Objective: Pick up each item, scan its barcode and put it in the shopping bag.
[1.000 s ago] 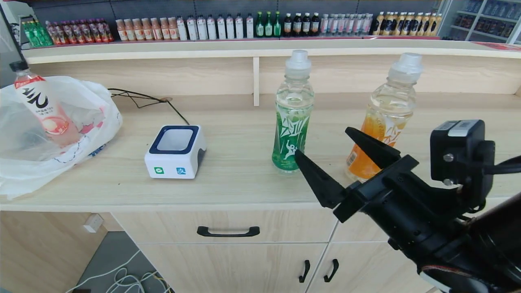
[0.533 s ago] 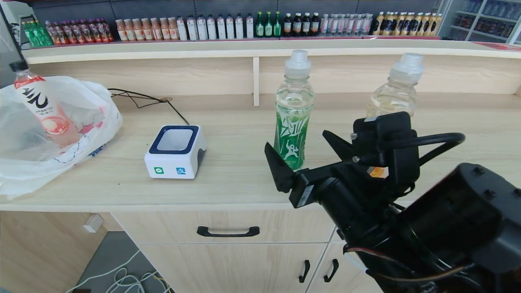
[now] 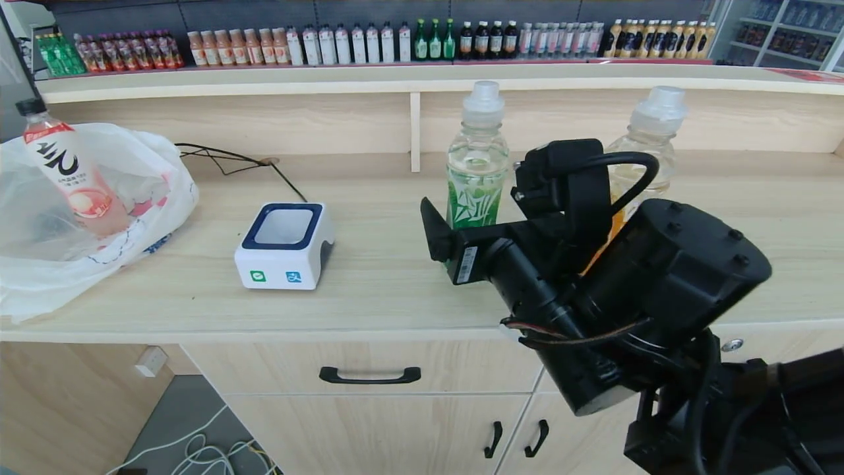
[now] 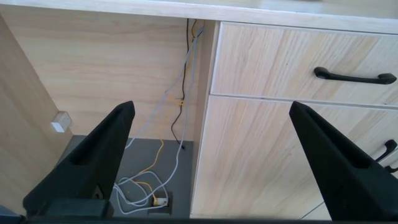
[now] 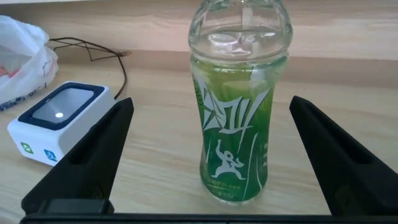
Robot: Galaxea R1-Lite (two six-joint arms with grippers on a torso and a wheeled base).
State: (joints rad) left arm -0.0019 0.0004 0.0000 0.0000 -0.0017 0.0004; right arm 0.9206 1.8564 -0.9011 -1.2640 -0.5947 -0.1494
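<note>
**Head view: right gripper swings in on the green bottle**

Right gripper [image 5: 211,102] now hangs above the counter [image 3: 382,290], just in front of the green bottle [image 3: 476,178]. A second ago it sat further right, near the orange bottle [image 3: 649,142]. Since then the arm has swept towards the robot's left, and it now covers most of the orange bottle.

Jaws stand wide apart. In the right wrist view the green bottle stands upright in line with the gap, with neither finger touching it. Whether the fingertips have reached past its sides, I cannot tell.

Left gripper [image 4: 211,106] is also spread wide and holds nothing. It is low, facing the cabinet front, with the drawer handle [image 4: 354,76] and loose floor cables [image 4: 146,186] ahead of it.

Unchanged across the frames:
- Both bottles stand upright at the back right of the counter, near each other but apart.
- Scanner [image 3: 285,245] sits mid-counter, on the robot's left of the green bottle.
- Shopping bag [image 3: 151,191] is at the far left end.
- A pink-labelled bottle [image 3: 69,175] leans inside the bag.
</note>
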